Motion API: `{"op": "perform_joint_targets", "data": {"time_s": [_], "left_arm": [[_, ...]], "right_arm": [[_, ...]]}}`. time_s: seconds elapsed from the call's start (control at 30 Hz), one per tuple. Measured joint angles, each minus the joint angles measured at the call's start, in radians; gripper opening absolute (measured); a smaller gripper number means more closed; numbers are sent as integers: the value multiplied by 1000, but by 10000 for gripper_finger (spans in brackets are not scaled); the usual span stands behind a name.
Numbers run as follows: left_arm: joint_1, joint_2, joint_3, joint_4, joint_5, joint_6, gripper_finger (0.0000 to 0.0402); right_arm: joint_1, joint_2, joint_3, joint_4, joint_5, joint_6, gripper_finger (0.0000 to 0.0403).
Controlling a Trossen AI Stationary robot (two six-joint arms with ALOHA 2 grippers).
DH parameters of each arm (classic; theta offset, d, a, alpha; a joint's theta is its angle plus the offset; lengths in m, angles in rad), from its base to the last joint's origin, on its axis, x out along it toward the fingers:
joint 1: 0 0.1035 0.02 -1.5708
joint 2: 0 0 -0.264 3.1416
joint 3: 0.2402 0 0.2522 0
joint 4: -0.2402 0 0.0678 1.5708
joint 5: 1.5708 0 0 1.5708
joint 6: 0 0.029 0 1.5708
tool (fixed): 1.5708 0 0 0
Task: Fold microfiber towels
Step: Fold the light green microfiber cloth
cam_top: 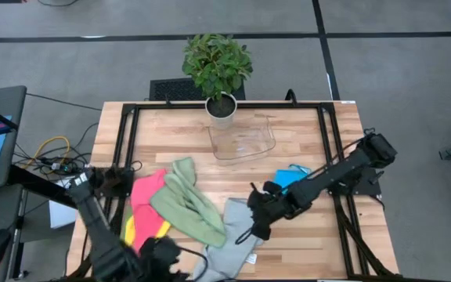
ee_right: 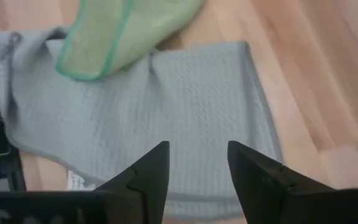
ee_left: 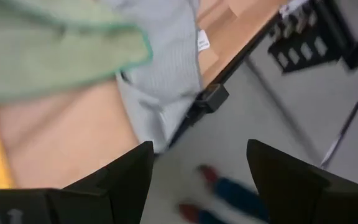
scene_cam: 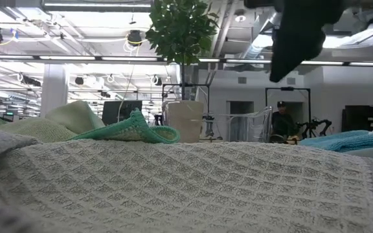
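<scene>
High view: right end effector [cam_top: 255, 227] hovers, jaws apart and empty, over grey towel [cam_top: 237, 239]. Left end effector [cam_top: 163, 254] apart, moving at the near edge. Next: pinch an edge.

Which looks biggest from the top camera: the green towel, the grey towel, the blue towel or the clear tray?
1. Green towel and grey towel: too alike to rank, and the grey one is partly covered.
2. Clear tray.
3. Blue towel, mostly hidden under the right arm.
</scene>
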Motion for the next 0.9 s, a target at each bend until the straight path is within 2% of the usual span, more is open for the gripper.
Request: {"op": "perform_joint_targets", "data": {"time_s": [0.13,0.2,0.27,0.37,0.47,0.57,0.7,0.77,0.9], "left_arm": [[-92,5,-95,126,-140,-271,251],[-114,4,-144,238,-224,-333,251],[-122,5,-167,279,-292,-356,251],[-108,1,-171,316,-309,-338,251],[-87,-25,-174,315,-327,-273,251],[-44,-91,-174,326,-332,-142,251],[37,-193,-174,472,-288,173,251],[87,-243,-172,595,-182,366,251],[173,-286,-170,878,94,730,251]], "right_arm": [[-37,25,-1,-36,-132,-2,200],[-24,27,-17,-116,-141,41,206],[0,26,-36,-159,-125,109,209],[37,5,-94,-221,-115,245,210],[60,-3,-140,-180,-75,316,210],[49,-2,-167,-125,-38,323,210],[0,8,-168,-43,-26,243,209],[-20,8,-168,-40,-25,221,209],[-42,8,-168,-36,-10,203,209]]}}
